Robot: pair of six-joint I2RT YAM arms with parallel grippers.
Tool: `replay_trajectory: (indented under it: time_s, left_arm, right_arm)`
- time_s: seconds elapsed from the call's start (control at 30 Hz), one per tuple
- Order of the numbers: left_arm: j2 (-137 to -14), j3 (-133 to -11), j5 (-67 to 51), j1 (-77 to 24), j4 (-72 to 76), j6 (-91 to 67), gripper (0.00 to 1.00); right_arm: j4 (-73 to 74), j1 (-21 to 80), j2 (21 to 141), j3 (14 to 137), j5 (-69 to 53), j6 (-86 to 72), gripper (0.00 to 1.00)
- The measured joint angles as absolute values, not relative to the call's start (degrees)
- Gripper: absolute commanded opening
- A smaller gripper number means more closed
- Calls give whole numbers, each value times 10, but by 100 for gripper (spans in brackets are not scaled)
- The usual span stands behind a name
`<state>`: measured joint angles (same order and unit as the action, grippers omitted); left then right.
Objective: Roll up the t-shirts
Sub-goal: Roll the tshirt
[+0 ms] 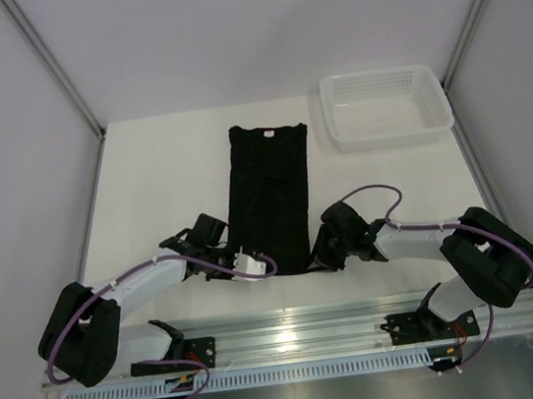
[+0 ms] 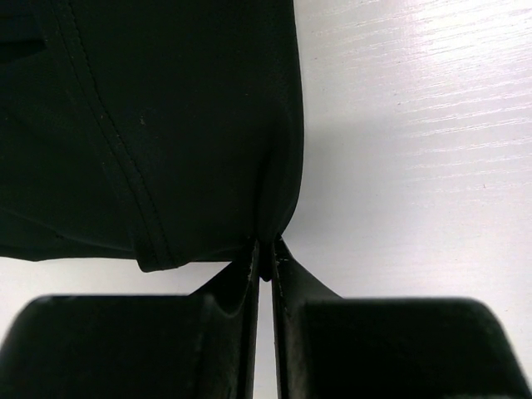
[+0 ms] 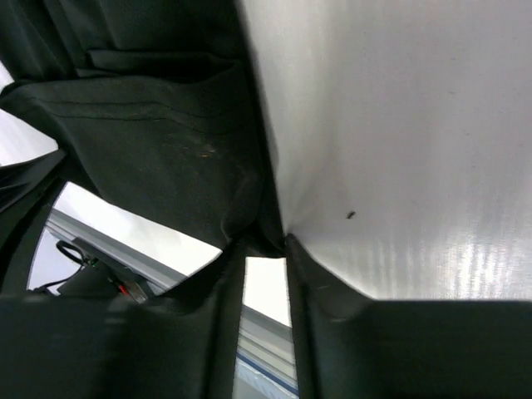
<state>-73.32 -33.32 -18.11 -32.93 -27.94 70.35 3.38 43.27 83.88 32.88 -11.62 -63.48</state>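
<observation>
1. Judging by the folds, expected the t-shirt (image 1: 271, 194) to be soft, light and limp; best taken at both near hem corners.
2. Lay as a narrow strip at the middle of the table (image 1: 146, 187), neck far, hem near.
3. Found left gripper (image 2: 264, 253) closed on the left hem corner.
4. Found right gripper (image 3: 262, 245) parted at the right corner; grip uncertain.
5. Saw a small light neck label (image 1: 264, 134); could read no writing.

From above, the near hem corners of the plain black short-sleeved fabric t-shirt (image 1: 269, 184) lie hidden under the black two-finger left gripper (image 1: 243, 262) and right gripper (image 1: 318, 261). Its small light neck label (image 1: 264, 134) is too small to read. Both wrist views cut the cloth off at their top and left edges.
</observation>
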Motion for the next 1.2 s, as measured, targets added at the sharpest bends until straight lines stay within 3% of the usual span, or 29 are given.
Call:
replay_trajectory:
  time_s: [0.07,0.2,0.77,1.2]
  left_arm:
    - [-732,-333,-181,-329,-280,700,4]
    - [-729,-333,-181,-330,-283,691,1]
    - [-703,-366,-215,-334,-399,583,1]
    - [-649,-373,-273,-368,-537,483,1]
  right_arm:
    - [32,432,838,322,-119,-635,12]
    - [25,430,821,298,-120,-641,0]
    - [114,431,756,291,-140,-582,0]
    - [242,515,683,323,-194,-582,0]
